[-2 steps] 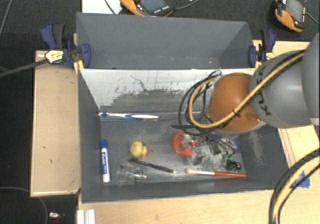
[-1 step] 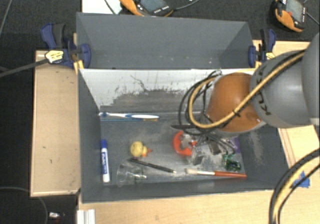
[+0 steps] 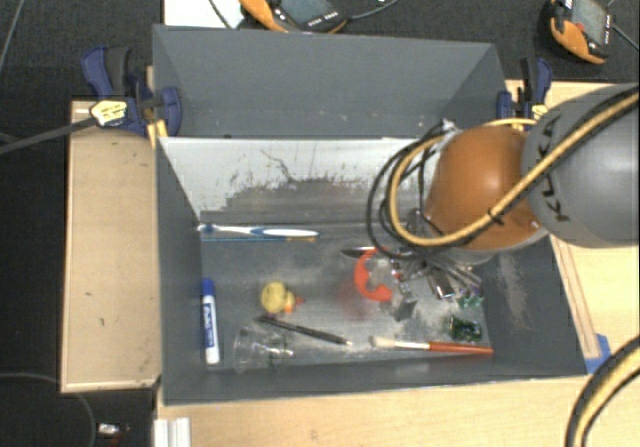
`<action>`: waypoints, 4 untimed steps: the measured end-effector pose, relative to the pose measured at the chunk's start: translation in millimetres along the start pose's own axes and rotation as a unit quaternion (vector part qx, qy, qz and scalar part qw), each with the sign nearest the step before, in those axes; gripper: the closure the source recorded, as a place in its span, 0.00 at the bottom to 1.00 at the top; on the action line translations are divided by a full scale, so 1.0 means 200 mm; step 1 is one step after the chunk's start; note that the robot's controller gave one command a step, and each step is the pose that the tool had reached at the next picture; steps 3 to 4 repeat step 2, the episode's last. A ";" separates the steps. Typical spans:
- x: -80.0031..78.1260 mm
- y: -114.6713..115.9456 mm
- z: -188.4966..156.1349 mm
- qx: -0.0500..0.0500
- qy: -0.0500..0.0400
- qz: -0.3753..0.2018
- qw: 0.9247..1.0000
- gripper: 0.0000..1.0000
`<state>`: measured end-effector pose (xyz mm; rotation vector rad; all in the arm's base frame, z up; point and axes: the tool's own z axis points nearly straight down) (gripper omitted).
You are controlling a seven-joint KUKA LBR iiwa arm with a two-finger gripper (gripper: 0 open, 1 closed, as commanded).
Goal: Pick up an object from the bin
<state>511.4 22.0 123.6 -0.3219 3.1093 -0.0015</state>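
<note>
our gripper [image 3: 399, 295] sits low beside the orange curved thing [image 3: 368, 281]; we can't tell its grip. nothing looks lifted yet.

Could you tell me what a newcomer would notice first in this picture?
The arm's big orange wrist cover looms over the right half of the bin, its end effector low beside a red-orange curved piece. Left of that, a small yellow duck stands out on the grey floor.
</note>
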 end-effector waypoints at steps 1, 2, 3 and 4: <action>-0.01 0.00 -0.31 0.000 0.002 0.026 1.000 1.00; 0.02 0.00 -0.41 -0.002 0.008 0.024 1.000 1.00; 0.02 0.00 -0.41 -0.002 0.008 0.024 1.000 1.00; 0.02 0.00 -0.41 -0.002 0.008 0.024 1.000 1.00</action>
